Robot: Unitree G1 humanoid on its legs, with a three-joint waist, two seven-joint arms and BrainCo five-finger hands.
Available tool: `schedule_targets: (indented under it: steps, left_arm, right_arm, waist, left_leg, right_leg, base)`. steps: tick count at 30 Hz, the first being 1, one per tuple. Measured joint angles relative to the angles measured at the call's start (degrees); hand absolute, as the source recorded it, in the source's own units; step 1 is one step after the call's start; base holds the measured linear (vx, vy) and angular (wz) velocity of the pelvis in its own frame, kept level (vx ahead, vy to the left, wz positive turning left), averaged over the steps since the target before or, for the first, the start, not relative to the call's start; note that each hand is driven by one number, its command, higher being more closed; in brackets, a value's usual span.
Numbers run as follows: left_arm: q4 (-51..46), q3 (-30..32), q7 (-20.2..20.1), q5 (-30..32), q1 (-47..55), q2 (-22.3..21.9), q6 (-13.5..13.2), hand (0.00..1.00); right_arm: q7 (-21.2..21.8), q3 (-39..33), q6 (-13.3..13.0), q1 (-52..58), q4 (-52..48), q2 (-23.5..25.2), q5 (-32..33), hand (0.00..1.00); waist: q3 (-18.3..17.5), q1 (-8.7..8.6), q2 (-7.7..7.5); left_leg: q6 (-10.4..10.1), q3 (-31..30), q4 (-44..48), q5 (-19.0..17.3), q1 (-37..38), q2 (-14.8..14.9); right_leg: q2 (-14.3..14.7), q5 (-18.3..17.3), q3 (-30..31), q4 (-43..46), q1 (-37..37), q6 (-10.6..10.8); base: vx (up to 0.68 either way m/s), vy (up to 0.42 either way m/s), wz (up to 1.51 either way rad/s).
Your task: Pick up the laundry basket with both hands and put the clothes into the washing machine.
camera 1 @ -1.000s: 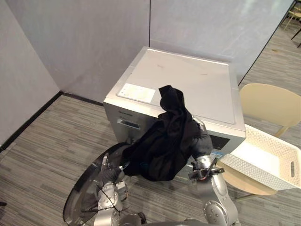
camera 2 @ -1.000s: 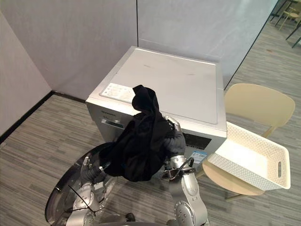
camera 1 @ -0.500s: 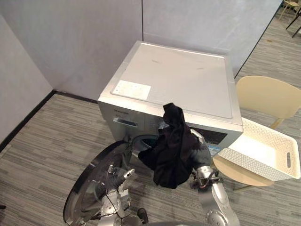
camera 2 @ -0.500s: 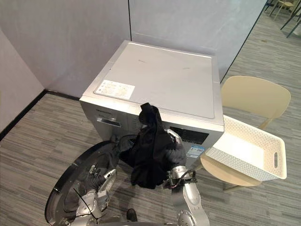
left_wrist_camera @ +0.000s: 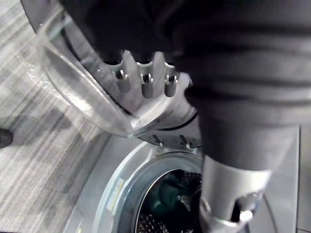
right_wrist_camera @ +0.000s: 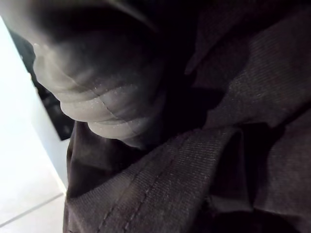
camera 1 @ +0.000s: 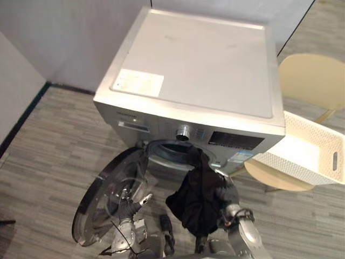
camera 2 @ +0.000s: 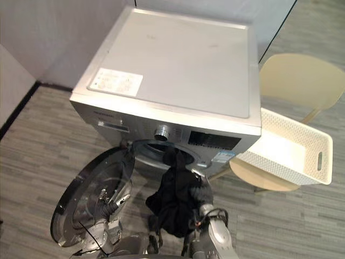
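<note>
Garment [camera 1: 199, 202] off right hand [camera 1: 230, 193] (grip hidden, can't tell) hangs just outside washer mouth [camera 1: 166, 149], left hand [camera 1: 131, 208] slack: could snag rim & drop to floor.

Silver-grey arms [camera 1: 247, 236], mostly dark fingers [left_wrist_camera: 145, 77]

Washing machine [camera 1: 199, 70] set against wall [camera 1: 64, 32], door [camera 1: 105, 199] swung open to left. Garment [camera 1: 199, 202] hung before drum opening, top end at opening. More clothes [left_wrist_camera: 170, 189] seen inside drum. Basket [camera 1: 280, 164] placed on chair [camera 1: 312, 81], right of machine. Left robot hand [camera 1: 129, 208] held before door. Right robot hand [camera 1: 230, 193] at garment's right side.
</note>
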Motion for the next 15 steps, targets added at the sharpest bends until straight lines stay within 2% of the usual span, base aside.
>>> schedule_targets:
  steps: [2,5,6,10,12,13,15]
  left_arm:
    - [-1.02,0.0,0.12,-0.59,-0.36,0.02,-0.08,0.0]
    - [-3.6,-0.02,0.39,-2.92,-0.89,0.03,-0.88,0.0]
    - [-4.62,0.02,0.47,-4.0,-0.82,0.03,-1.31,0.0]
    - [-8.21,-0.12,1.54,-6.94,-0.76,0.03,-2.54,0.0]
    - [-9.76,-0.53,1.55,-7.78,-0.82,0.06,-2.69,0.0]
    - [-10.02,-0.52,1.58,-8.22,-0.82,0.06,-2.81,0.0]
    - [-10.01,-0.84,1.64,-9.48,-1.14,0.08,-3.42,0.0]
  right_arm:
    - [-2.45,-1.48,0.0,-6.15,2.74,-0.11,-0.06,1.0]
    - [-8.47,-5.68,-0.39,-20.18,8.42,-1.27,0.02,1.0]
    - [-10.72,-6.59,-0.46,-24.48,10.73,-1.91,0.01,1.0]
    - [-16.14,-7.15,-0.47,-35.19,16.45,-2.66,2.23,1.0]
    - [-16.83,-8.57,-0.5,-39.89,19.02,-3.98,3.29,1.0]
    - [-16.66,-8.42,-1.66,-39.95,18.51,-4.24,3.3,1.0]
    - [-16.22,-8.39,-3.55,-41.84,17.83,-4.92,4.68,1.0]
  waist:
    - [2.22,0.76,0.64]
    - [5.07,2.88,1.9]
    - [5.89,3.02,2.42]
    - [9.58,3.28,3.91]
    - [10.93,3.22,4.37]
    - [11.23,3.19,4.5]
    - [11.82,2.7,4.66]
  left_leg:
    - [-0.01,-0.33,0.95,0.01,-1.37,0.27]
    - [-0.17,-0.56,2.78,0.16,-5.55,0.3]
    - [-0.82,-0.69,3.02,0.6,-7.25,0.23]
    - [-0.91,-0.96,3.9,1.9,-12.9,0.16]
    - [-1.26,-1.06,3.91,2.7,-15.37,0.02]
    - [-0.9,-1.14,3.9,3.06,-16.18,0.0]
    - [-1.66,-1.69,3.15,4.25,-18.5,-0.54]
  right_leg:
    - [-0.1,-0.4,-0.18,1.88,-1.68,-0.49]
    - [-1.15,-2.51,-0.64,7.01,-7.17,-1.02]
    - [-1.56,-2.96,-0.82,8.34,-9.18,-1.2]
    - [-2.53,-3.99,-1.03,12.94,-16.37,-1.68]
    - [-2.95,-4.12,-1.07,14.66,-19.45,-1.86]
    - [-3.04,-4.12,-1.19,15.17,-20.41,-1.86]
    - [-3.73,-4.27,-1.54,16.56,-23.64,-2.04]
  base:
    - [-0.03,-0.014,0.1]
    - [-0.07,-0.011,0.11]
    - [-0.06,-0.011,0.12]
    - [-0.07,-0.017,0.08]
    - [-0.06,-0.006,0.07]
    - [-0.11,0.002,0.12]
    - [-0.09,0.004,0.11]
